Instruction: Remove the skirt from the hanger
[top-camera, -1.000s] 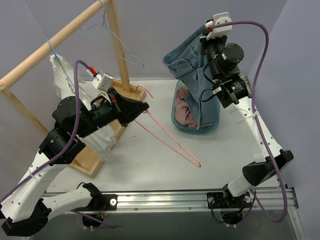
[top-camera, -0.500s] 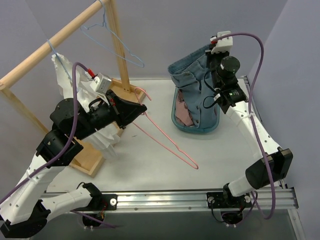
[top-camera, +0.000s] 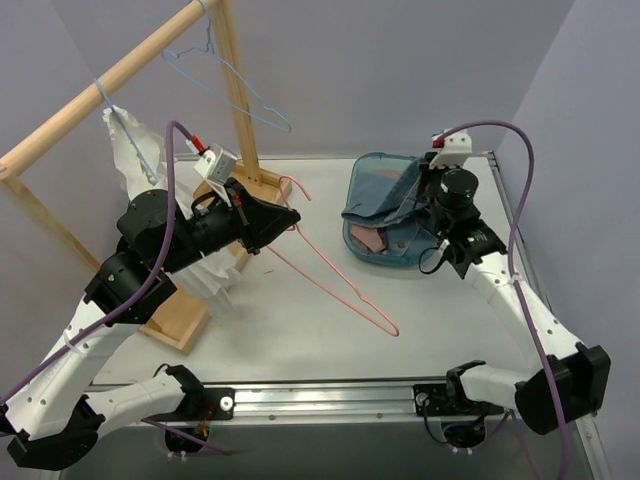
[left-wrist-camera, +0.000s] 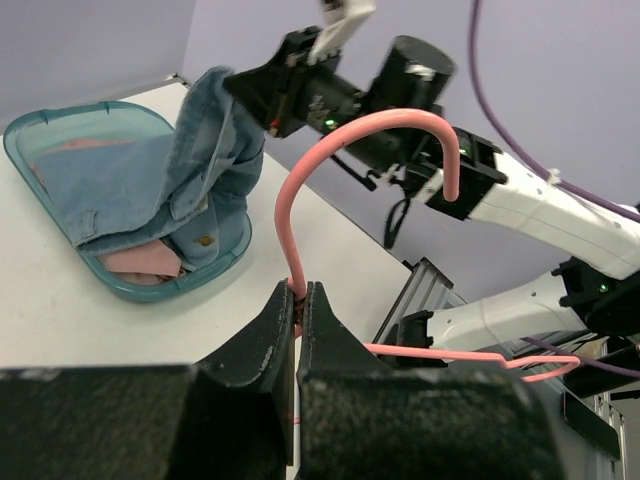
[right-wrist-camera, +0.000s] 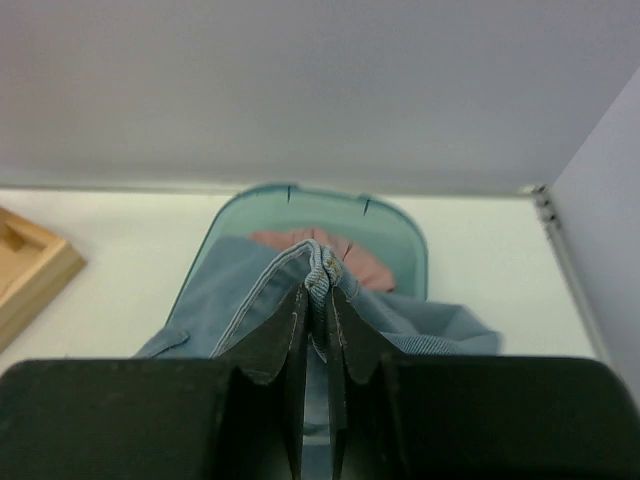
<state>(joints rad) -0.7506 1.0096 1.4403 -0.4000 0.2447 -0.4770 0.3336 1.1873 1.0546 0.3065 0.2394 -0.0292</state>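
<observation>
Skirt (top-camera: 378, 192), off the pink hanger (left-wrist-camera: 380, 118), draped into the far-right bin (top-camera: 392, 263), pinched by right end effector (right-wrist-camera: 318, 295); left end effector (left-wrist-camera: 298, 302) clenched on hanger; set-down step, release likely next.

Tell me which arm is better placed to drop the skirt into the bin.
Right. The right gripper pinches the skirt over the teal bin; the left gripper grips the pink hanger.

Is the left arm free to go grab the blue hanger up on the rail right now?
Probably not yet. The left gripper is shut on the pink hanger, so it would have to set that down first. Otherwise the blue hanger hangs on the wooden rail close by, with nothing visibly between.
</observation>
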